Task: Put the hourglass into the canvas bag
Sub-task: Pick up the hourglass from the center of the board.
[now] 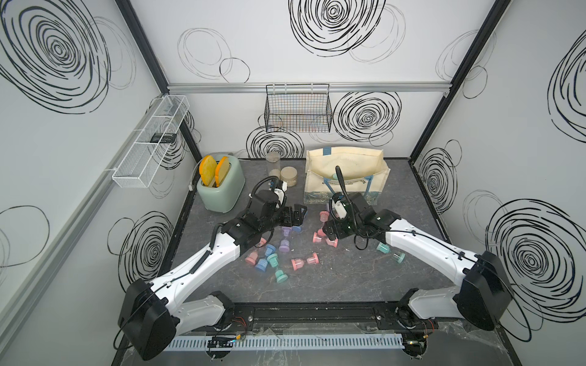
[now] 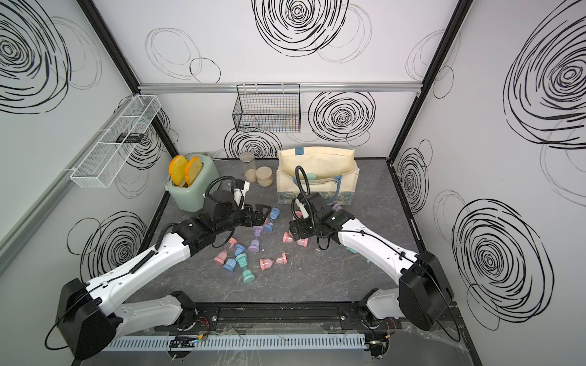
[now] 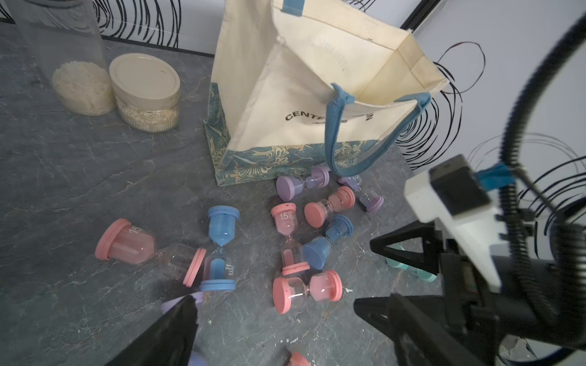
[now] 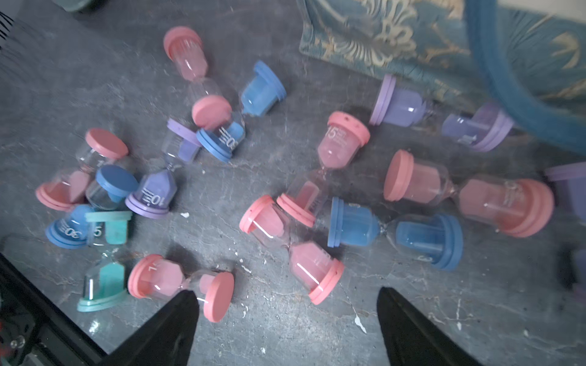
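Canvas bag (image 1: 345, 160) stands upright, mouth open, at the bench's back edge, right of centre. The hourglasses (image 1: 298, 263) lie strewn on their sides in front of it — pink, blue, purple, teal — with the nearest purple ones just beside its floral base. I read both pincers as spread wide with nothing between them: the left gripper (image 1: 299, 217) and right gripper (image 4: 287, 293) hang over the pile.

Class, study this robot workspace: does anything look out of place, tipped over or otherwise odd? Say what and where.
Yes. Many coloured hourglasses lie toppled on their sides, jumbled across the table before the canvas bag, some overlapping. Hourglasses normally stand upright.
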Robot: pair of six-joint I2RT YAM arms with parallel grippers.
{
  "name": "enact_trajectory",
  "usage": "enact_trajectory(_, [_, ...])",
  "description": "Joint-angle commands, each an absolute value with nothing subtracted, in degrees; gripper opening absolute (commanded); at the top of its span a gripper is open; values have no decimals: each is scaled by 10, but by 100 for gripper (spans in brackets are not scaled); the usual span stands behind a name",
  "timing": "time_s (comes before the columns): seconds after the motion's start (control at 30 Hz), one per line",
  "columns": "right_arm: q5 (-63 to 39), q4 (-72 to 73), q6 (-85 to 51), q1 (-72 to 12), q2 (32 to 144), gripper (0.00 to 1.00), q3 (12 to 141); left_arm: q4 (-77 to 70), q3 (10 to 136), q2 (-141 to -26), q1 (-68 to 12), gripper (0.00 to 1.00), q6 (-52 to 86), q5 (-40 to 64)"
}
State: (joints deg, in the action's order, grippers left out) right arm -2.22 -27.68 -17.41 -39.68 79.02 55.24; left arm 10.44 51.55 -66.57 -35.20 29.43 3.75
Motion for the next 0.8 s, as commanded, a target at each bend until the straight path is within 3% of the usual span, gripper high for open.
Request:
enact_trajectory(0.0, [-24,-258,-178,-398,819,91,553,116,499,-642,-365,96,300,16])
enact_trajectory(0.43, [-27,-231,-139,-410,933,87,583,128,462,-603,-376,96,310,-3])
enact_trajectory(0.77, [-15,-228,-127,-442,945,84,560,119,451,-592,-375,96,311,-6])
